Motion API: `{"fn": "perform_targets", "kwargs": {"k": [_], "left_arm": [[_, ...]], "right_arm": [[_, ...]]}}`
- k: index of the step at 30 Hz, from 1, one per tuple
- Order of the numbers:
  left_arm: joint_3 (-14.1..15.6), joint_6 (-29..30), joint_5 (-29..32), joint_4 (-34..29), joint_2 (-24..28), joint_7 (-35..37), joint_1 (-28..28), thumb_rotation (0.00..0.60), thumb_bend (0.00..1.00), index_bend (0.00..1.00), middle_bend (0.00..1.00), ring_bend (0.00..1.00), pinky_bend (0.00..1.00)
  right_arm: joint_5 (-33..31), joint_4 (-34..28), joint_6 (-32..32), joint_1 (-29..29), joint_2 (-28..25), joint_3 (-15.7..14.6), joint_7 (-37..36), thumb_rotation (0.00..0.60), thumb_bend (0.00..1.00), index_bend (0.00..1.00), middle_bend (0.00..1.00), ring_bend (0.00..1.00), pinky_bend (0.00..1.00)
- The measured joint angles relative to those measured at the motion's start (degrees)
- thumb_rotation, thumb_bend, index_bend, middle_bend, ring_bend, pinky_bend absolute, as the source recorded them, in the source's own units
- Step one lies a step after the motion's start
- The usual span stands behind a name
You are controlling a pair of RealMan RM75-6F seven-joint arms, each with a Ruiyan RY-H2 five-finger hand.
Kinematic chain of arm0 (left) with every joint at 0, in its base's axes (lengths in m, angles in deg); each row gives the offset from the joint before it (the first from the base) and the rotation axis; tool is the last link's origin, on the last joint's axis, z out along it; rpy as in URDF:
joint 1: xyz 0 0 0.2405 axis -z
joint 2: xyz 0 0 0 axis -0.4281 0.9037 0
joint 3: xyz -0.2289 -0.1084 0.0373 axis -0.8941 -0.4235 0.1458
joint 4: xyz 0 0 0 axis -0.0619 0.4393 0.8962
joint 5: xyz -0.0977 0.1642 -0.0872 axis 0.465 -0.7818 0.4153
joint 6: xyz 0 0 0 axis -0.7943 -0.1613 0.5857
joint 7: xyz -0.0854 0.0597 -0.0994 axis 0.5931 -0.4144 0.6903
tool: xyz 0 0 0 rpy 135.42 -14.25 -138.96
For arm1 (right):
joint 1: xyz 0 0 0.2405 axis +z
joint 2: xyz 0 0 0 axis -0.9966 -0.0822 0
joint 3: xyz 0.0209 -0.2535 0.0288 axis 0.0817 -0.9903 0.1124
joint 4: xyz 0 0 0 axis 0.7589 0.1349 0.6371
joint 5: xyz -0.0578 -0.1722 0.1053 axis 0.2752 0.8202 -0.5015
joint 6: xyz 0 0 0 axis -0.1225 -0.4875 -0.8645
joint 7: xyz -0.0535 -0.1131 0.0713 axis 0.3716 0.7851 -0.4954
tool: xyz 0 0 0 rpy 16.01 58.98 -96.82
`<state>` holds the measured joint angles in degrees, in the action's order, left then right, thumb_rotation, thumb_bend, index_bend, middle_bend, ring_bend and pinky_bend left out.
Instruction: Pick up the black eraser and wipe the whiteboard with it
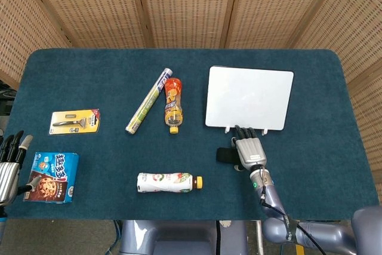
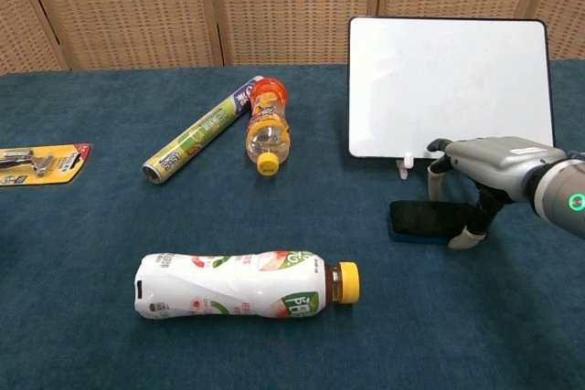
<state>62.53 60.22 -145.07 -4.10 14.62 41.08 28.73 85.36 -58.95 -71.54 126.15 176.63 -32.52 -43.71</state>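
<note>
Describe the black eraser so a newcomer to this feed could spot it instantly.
Find the upright whiteboard on the right of the blue table. Just in front of its lower edge lies the black eraser, flat on the cloth under the right hand. It is the only dark, flat block there; the other things nearby are bottles and a tube.

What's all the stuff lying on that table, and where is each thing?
whiteboard: one, white, propped upright far right
black eraser: one, flat before the whiteboard
orange bottle: one, lying mid-table
foil roll: one, green-white, left of that bottle
white bottle: one, yellow cap, near edge
razor pack: one, yellow card, left
cookie box: one, blue, near-left corner
table: one, teal cloth
left hand: beside cookie box, holding nothing
right hand: arched over the eraser's right end
</note>
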Motion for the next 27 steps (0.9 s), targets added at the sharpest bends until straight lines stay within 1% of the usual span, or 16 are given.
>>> {"fn": "perform_targets", "kwargs": {"k": [17,27], "left_arm": [[-0.06,-0.16,0.3,-0.11,0.03,0.07,-0.01,0.6,0.04,0.0,0.0,0.0,0.0],[-0.08,-0.3,0.49,-0.36,0.13,0.04,0.0,0.6,0.04,0.0,0.0,0.0,0.0]], "right_arm": [[0.39,-0.58,-0.78,-0.56,-0.85,0.04,0.15,0.6,0.13,0.51,0.01,0.0,0.0],[2.48,-4.47,-3.87,-1.26,-4.62,1.52,-0.34,0.6,0.13,0.52,0.02,0.0,0.0]]}}
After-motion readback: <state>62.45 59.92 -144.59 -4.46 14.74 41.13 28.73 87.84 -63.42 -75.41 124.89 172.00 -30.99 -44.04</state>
